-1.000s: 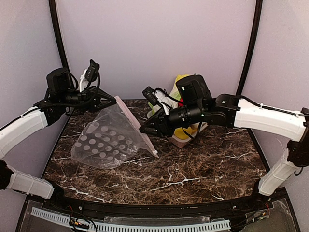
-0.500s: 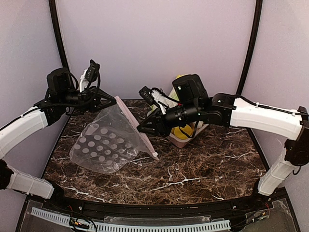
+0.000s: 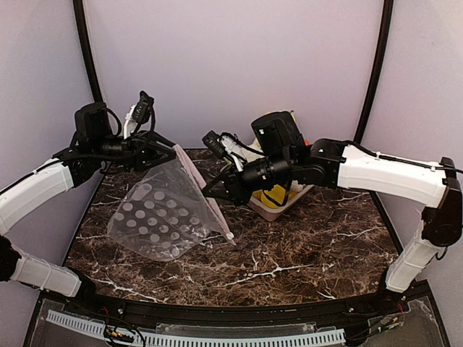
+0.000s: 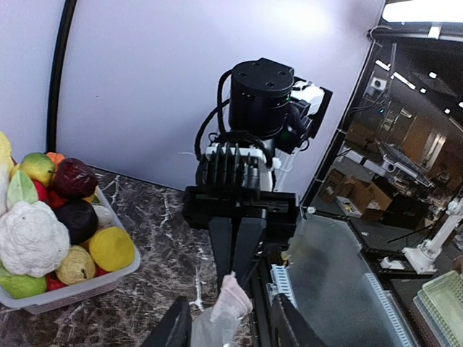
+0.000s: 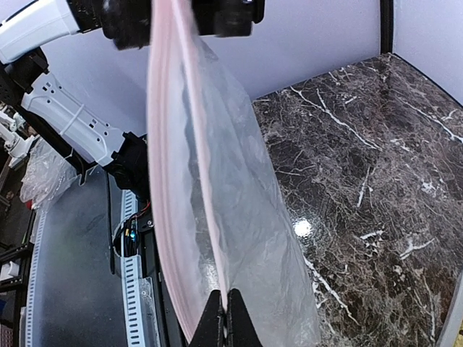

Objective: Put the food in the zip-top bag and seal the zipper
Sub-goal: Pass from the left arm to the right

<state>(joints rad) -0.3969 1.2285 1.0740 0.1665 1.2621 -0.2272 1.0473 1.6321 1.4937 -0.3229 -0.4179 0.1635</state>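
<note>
Bag (image 3: 155, 217) of clear, white-dotted plastic is held slanted over the marble table's (image 3: 304, 253) far-left part, its lower edge resting there. Its top corner is gripped by the left claw (image 3: 168, 148). The thin pink zipper (image 3: 189, 170) is pinched by the closed right claw (image 3: 210, 194).

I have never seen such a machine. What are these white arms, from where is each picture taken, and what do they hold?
These are two robot arms with two-finger grippers. The wide picture looks down from above and behind; the other two come from a camera on each wrist. On the marble table stands a tray of toy food. The right gripper pinches the pink zipper of the clear dotted zip-top bag. The bag's top corner reaches the left gripper; whether that one clamps it, I cannot tell.
</note>
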